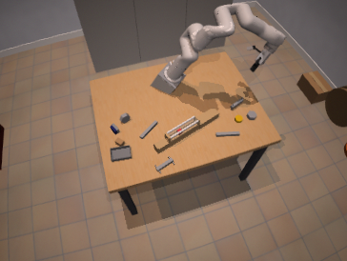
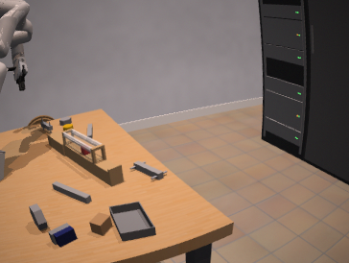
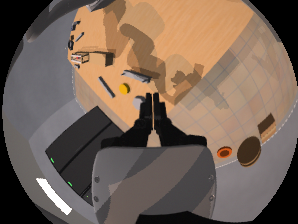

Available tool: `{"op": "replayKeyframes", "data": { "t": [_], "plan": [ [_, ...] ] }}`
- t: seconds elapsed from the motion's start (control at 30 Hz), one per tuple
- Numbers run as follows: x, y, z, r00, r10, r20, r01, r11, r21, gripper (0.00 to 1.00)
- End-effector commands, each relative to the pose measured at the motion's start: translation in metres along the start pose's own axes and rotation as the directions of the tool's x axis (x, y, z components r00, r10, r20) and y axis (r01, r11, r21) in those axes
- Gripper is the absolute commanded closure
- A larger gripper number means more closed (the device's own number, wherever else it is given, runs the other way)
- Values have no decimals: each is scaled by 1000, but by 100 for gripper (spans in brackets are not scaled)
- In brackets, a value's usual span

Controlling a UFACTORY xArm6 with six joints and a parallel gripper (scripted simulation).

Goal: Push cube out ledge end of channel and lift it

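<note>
- Gripper (image 1: 257, 63): raised high, out past the table's (image 1: 143, 90) far right edge, well apart from every item on it. Jaws clenched together with nothing between them; in the wrist view the fingers stand pressed side by side.
- Channel (image 1: 182, 128): a pale framed trough near the table's middle, lying on a long wooden base with a raised block at its near end in the exterior view.
- Cube (image 1: 179, 129): red, inside the channel, about midway along it, resting on its floor.
- Bars: one grey bar (image 1: 149, 130) left of the channel, another (image 1: 227, 134) to its right; both flat on the table and apart from the channel.
- T-tool (image 1: 165, 165): grey, near the front edge.
- Tray (image 1: 120, 153): grey, shallow, at front left; a brown block (image 1: 119, 141) just beside it, a blue block (image 1: 114, 128) near.
- Yellow disc (image 1: 238, 118): on the right side, beside a grey disc (image 1: 251, 114).
</note>
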State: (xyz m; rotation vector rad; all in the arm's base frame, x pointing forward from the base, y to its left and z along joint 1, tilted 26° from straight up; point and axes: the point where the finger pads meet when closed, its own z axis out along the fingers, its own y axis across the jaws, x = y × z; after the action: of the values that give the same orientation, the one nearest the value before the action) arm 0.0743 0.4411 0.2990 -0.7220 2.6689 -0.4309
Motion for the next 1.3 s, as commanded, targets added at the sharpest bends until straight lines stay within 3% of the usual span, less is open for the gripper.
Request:
{"op": "replayKeyframes", "data": {
  "t": [0.0,0.03,0.07,0.13,0.17,0.27,0.3,0.37,0.4,0.5,0.53,0.6,0.63,0.73,0.77,0.83,0.87,0.97,1.0,1.07,1.1,1.17,1.2,1.27],
  "plan": [
    [-34,-18,38,967,231,-109,-241,966,-98,100],
    [-34,-18,38,957,260,-126,-274,956,-108,100],
    [-48,-30,55,942,304,-144,-320,942,-102,100],
    [-48,-30,55,912,369,-181,-393,912,-120,100],
    [-62,-44,72,892,408,-196,-433,894,-111,100],
    [-62,-44,72,872,440,-214,-469,875,-116,100],
    [-76,-60,89,804,534,-262,-575,810,-114,100],
    [-76,-60,89,762,579,-291,-629,768,-118,100],
    [-90,-78,105,734,610,-299,-661,743,-106,100],
    [-90,-78,105,645,680,-347,-748,655,-106,100],
    [-103,-98,121,609,709,-355,-778,622,-91,100],
    [-103,-98,121,540,748,-385,-828,553,-86,100],
    [-114,-119,136,502,771,-391,-852,518,-72,100],
    [-114,-119,136,392,814,-429,-911,408,-58,100],
    [-124,-141,150,349,831,-432,-929,368,-43,100],
    [-124,-141,150,349,831,-432,-929,368,-43,100],
    [-133,-164,164,229,860,-455,-968,249,-16,100],
    [-133,-164,164,126,870,-477,-989,145,3,100],
    [-140,-187,176,81,876,-476,-995,102,18,100],
    [-140,-187,176,-4,871,-490,-999,15,35,100],
    [-144,-209,188,-47,871,-489,-998,-27,48,100],
    [-144,-209,188,-129,857,-499,-992,-112,65,100],
    [-148,-230,198,-172,851,-496,-985,-153,78,100],
    [-148,-230,198,-253,827,-503,-967,-237,95,100]
  ]
}}
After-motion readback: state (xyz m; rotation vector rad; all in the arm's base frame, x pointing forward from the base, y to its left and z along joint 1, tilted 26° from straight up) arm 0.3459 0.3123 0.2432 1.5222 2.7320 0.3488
